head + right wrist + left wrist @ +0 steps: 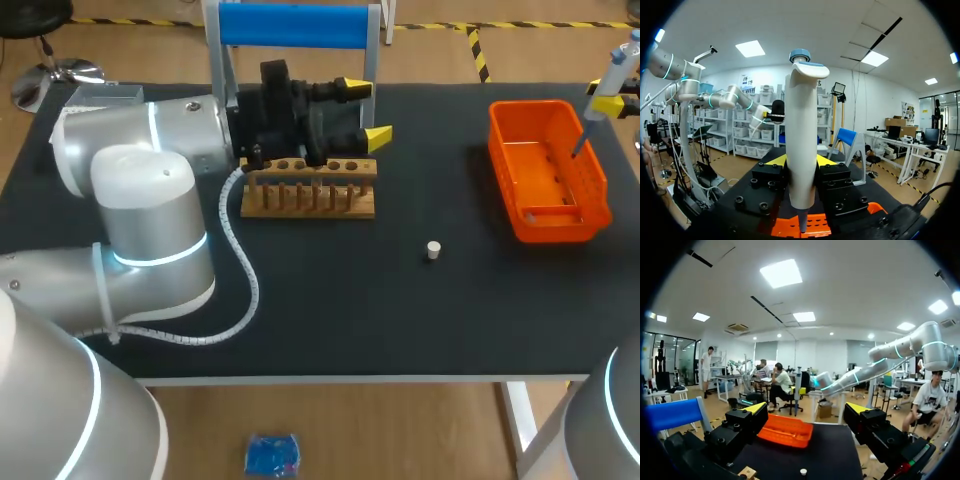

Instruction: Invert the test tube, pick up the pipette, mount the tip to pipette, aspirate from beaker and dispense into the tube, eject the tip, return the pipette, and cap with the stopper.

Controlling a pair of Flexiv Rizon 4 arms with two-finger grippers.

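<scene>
Pipette is being pinched upright by right end effector, nozzle down over orange basket directly beneath; left end effector is being held spread.

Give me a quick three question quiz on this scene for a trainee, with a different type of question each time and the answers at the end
1. True or false: the right end effector grips the pipette.
2. The pipette hangs over: A a beaker, B the orange basket, C a test tube?
3. Fill in: the left end effector is ___ (open or shut).
Key: 1 true; 2 B; 3 open.
</scene>
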